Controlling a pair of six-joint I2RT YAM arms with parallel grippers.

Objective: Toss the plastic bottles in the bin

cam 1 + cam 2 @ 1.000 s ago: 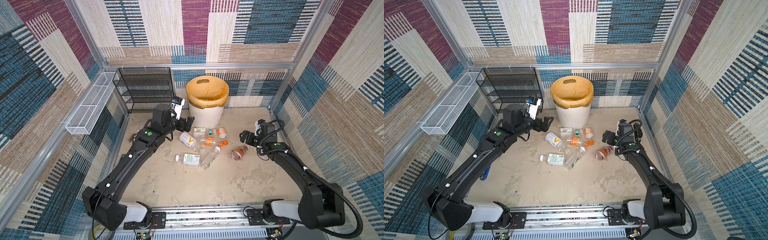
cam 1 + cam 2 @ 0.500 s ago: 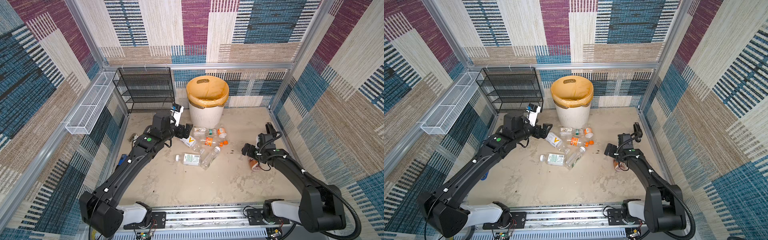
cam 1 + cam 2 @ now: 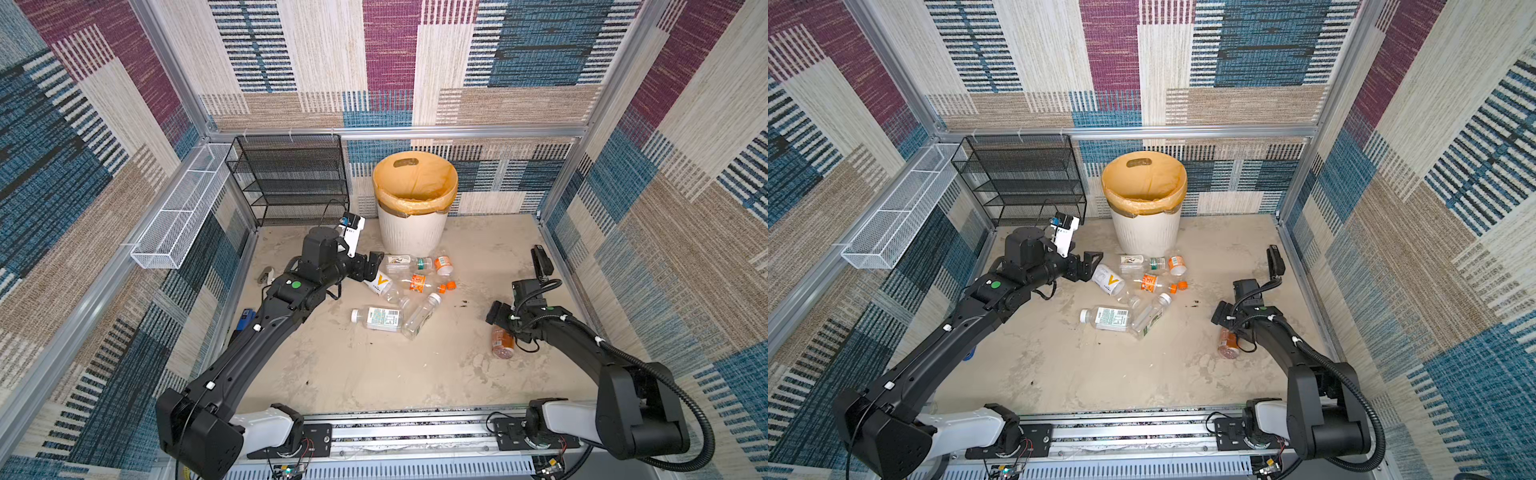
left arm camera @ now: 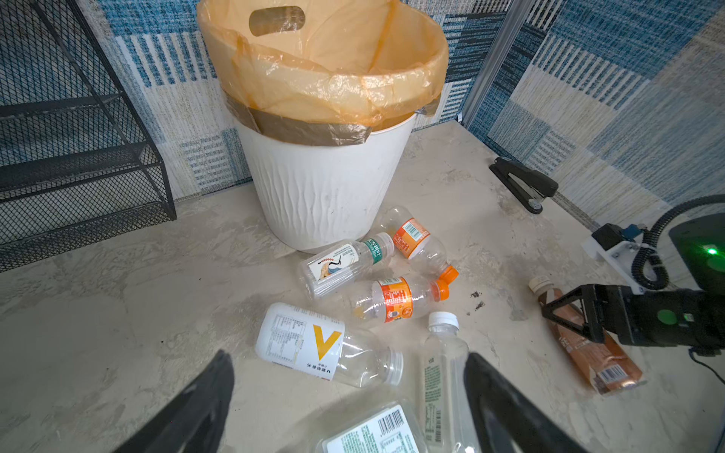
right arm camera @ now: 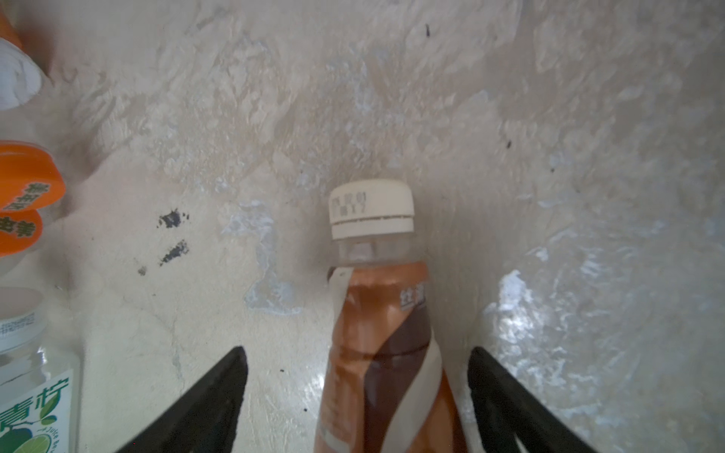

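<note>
Six clear plastic bottles [image 3: 417, 282] lie in a loose heap on the mottled floor [image 3: 353, 365] in both top views, just before the bin [image 3: 411, 237]. The bin stands upright at the back wall, its orange bag folded over the rim. A seventh, the brown bottle [image 3: 502, 343], lies on its side well apart from them, toward the right wall. The left gripper [image 3: 372, 266] hangs at the heap's left edge beside the V-label bottle [image 3: 380, 284], while the right gripper [image 3: 494, 313] sits over the brown bottle's neck end. Around them stand a black mesh rack [image 3: 291, 178] left of the bin and a white wire tray [image 3: 183, 212] on the left wall. A black stapler [image 3: 541, 262] lies by the right wall, and a blue stapler [image 3: 245, 318] is half hidden by the left arm. From the left wrist, the left gripper [image 4: 348, 355] has its jaws spread wide and empty. The V-label bottle [image 4: 310, 341] lies just ahead of them, more bottles crowd between it and the bin [image 4: 321, 188], and one rests at the bin's foot. From the right wrist, the right gripper [image 5: 357, 349] has its jaws apart on either side of the brown bottle [image 5: 384, 333]. A gap shows at each side, and the pale cap points away.
</note>
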